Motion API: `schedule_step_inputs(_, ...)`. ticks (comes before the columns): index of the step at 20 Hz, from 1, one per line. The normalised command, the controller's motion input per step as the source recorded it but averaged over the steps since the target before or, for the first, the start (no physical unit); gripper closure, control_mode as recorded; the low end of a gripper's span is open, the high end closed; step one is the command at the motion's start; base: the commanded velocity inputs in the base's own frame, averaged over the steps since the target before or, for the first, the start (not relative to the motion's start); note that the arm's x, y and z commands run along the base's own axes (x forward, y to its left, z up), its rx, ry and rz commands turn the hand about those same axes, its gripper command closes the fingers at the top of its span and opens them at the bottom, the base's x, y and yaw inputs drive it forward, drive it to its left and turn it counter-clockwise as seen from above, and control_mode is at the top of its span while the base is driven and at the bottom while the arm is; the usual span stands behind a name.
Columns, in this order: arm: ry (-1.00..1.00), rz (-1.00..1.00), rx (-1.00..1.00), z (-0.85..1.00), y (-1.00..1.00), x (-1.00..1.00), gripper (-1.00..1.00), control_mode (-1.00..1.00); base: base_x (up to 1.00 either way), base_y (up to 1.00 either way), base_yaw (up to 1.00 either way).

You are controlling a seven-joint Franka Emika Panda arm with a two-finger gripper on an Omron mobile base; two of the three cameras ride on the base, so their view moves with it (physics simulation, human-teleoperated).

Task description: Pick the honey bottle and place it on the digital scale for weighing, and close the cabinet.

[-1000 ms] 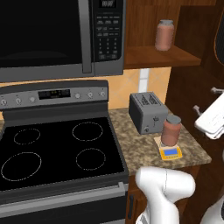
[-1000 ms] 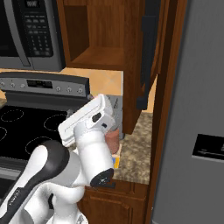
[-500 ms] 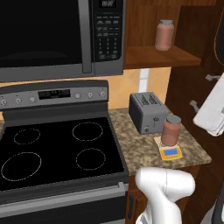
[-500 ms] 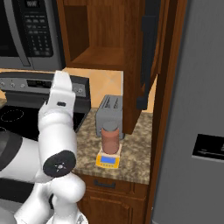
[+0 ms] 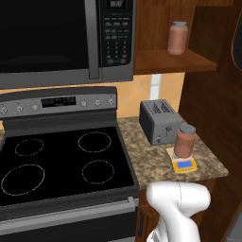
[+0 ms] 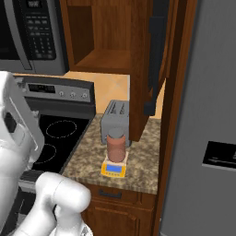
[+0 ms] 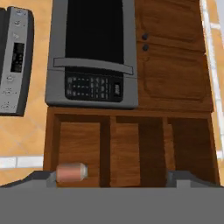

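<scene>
Already, in the left base view, the honey bottle (image 5: 185, 140) is standing upright on the digital scale (image 5: 184, 164), which is sitting on the granite bench (image 5: 146, 160) just in front of the toaster (image 5: 159, 120). That first half of the task is looking finished. A paler look-alike jar (image 5: 177, 37) is resting on the open shelf up beside the microwave (image 5: 66, 38).

From the right base view, the honey bottle (image 6: 116, 144) is again sitting on the digital scale (image 6: 114, 169), between the toaster (image 6: 115, 118) and the bench edge. The cabinet door (image 6: 156, 55) is hanging wide open, edge-on to this camera, with its black handle facing out, so closing it is the step left. The white arm is rising at the left, well apart from the door.

Lastly, the hand view, rolled sideways, is looking at the microwave (image 7: 92, 52) and the open cabinet (image 7: 131, 146) with its bare shelves, the pale jar (image 7: 71, 171) on one of them. The gripper (image 7: 112, 178) is spread wide, its two tips far apart, holding and touching nothing.
</scene>
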Motion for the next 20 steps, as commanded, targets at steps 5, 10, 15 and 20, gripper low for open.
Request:
schedule_step_inputs(5,-0.29,-0.41,-0.07,-0.22,-0.09,-0.99,-1.00,-1.00,0.00,0.00,0.00)
schedule_step_inputs(10,-0.06,-0.26,0.00,-0.27,-0.53,-0.66,-1.00,-1.00,0.00,0.00,0.00)
schedule_step_inputs(15,-0.02,-0.10,0.00,-0.24,-0.59,-0.21,-1.00,-1.00,0.00,0.00,0.00)
schedule_step_inputs(20,0.02,-0.01,0.00,-0.26,-0.27,0.71,-1.00,-1.00,0.00,0.00,0.00)
